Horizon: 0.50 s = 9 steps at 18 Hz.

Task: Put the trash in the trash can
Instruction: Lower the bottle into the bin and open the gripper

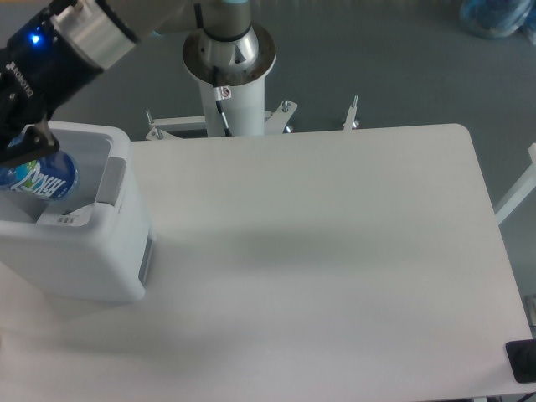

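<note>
Over the trash can [84, 251] mouth, the pincer [21, 155] grips the bottle [38, 177]; a white pedestal [230, 75] stands behind.

1. White table [335, 251]: rectangular top with rounded corners, occupying most of the view.
2. Grey floor [394, 59]: visible beyond the table's far edge.
3. Blue object [498, 17]: on the floor at the top right corner, partly cut off.
4. Black object [523, 362]: at the lower right edge, partly cut off.
</note>
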Motion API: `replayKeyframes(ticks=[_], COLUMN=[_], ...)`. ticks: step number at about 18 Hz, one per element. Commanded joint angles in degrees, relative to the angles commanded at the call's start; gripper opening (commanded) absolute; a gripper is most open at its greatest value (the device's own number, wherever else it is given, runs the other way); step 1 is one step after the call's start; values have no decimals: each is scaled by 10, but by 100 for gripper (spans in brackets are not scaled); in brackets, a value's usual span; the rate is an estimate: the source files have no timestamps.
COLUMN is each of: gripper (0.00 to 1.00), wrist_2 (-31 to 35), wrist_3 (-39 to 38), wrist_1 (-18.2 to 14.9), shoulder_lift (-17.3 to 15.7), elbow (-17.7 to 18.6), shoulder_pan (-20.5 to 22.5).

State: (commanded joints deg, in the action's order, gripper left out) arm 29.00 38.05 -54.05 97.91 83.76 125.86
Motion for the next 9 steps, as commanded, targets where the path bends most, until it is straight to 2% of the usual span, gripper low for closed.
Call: replayKeyframes(ticks=[1,9], gripper=[100,100], wrist_2=[0,3], wrist_3=[2,-1], wrist_1=[0,-1], shoulder_lift=[-2,-5], elbow=[3,4], shoulder_pan=[0,10])
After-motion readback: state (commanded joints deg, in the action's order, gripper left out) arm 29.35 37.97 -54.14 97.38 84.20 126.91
